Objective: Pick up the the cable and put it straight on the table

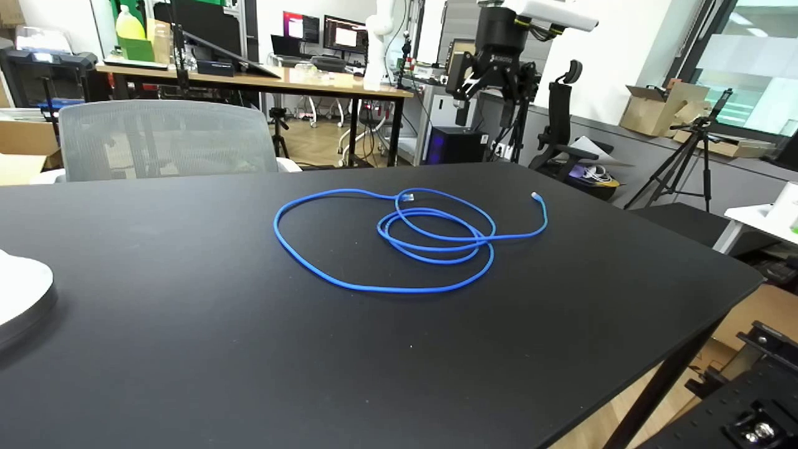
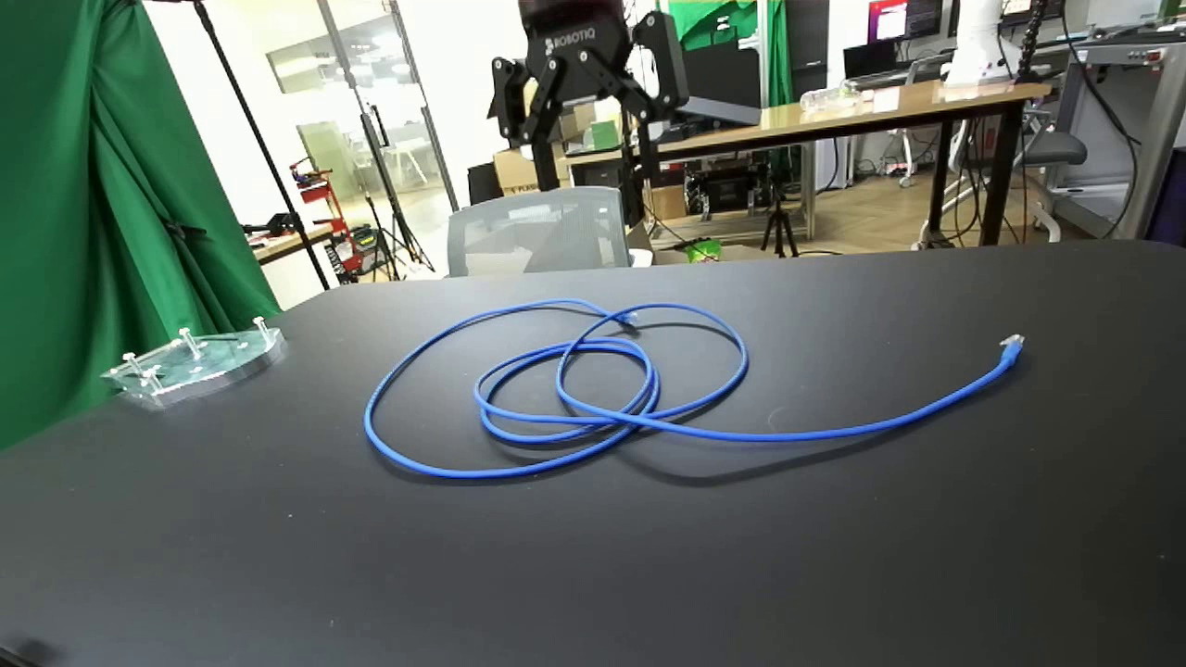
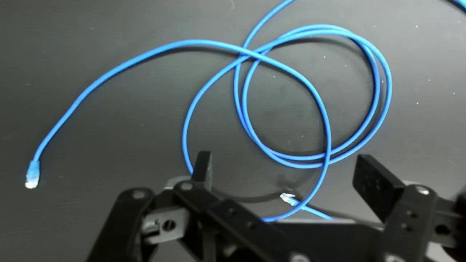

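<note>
A blue network cable (image 1: 399,289) lies loosely coiled on the black table (image 1: 249,374), with several overlapping loops. It also shows in an exterior view (image 2: 788,436) and in the wrist view (image 3: 196,42). One clear plug (image 3: 32,181) lies at the end of a free stretch, apart from the loops. The other plug (image 3: 288,198) lies by a crossing loop, seen between the fingers in the wrist view. My gripper (image 3: 284,169) is open and empty. It hangs above the table and cable, not touching them, in both exterior views (image 1: 489,115) (image 2: 593,176). Its body hides part of the cable in the wrist view.
A clear plate with upright bolts (image 2: 199,366) sits on the table near the green curtain (image 2: 102,204). A white rounded object (image 1: 22,293) stands at the table's left in an exterior view. A grey mesh chair (image 1: 168,140) is behind the table's far edge.
</note>
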`<state>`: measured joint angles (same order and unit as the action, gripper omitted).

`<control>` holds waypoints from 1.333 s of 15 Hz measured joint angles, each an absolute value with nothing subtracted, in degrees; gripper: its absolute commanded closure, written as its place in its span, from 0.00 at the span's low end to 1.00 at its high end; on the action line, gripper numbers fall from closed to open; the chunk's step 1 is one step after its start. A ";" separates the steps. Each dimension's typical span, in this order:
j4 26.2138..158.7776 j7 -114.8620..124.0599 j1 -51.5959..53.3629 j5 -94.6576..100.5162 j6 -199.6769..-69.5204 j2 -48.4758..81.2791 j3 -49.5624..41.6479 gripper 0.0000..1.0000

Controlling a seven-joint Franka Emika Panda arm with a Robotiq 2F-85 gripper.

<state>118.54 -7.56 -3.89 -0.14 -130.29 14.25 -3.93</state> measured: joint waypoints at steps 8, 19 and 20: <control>113.75 -7.24 -2.72 -0.34 -131.46 20.67 -2.05 0.00; 109.30 -1.51 -3.55 -1.99 -137.87 29.93 -3.38 0.00; 107.93 -1.40 -3.55 -1.99 -137.80 31.83 -3.42 0.00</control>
<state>107.93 -1.40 -3.55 -1.99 -137.80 31.83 -3.42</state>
